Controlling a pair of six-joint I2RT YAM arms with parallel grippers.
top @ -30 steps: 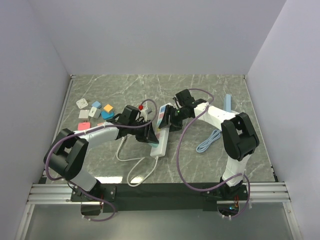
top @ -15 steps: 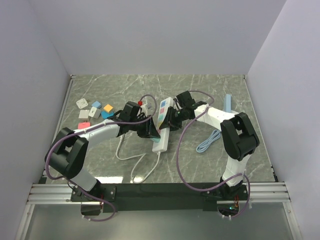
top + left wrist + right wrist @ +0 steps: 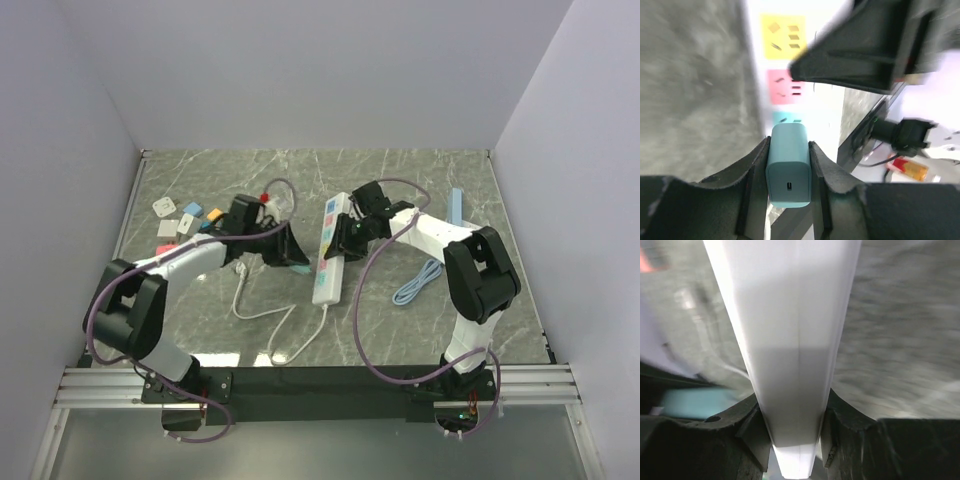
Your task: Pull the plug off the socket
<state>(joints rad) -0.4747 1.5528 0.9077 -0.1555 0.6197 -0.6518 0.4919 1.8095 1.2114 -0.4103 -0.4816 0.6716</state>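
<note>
Nearest the bases, the thin white cord (image 3: 262, 318) loops over the table (image 3: 430, 190) and runs into the socket (image 3: 327, 272). The socket is held tilted off the table at centre, its long axis running near to far. The right gripper (image 3: 792, 402) clamps it through its thickness, one pad on the outlet face and one on the back. The left gripper (image 3: 292, 249) sits just left of the socket and apart from it, jaws narrow, pinching the teal plug (image 3: 788, 167), which is clear of the outlets. A pale blue cable (image 3: 417, 281) lies to the right, coloured blocks (image 3: 187, 216) far left. Against one second ago, the left gripper has drawn leftward off the socket, and the socket is straighter.
</note>
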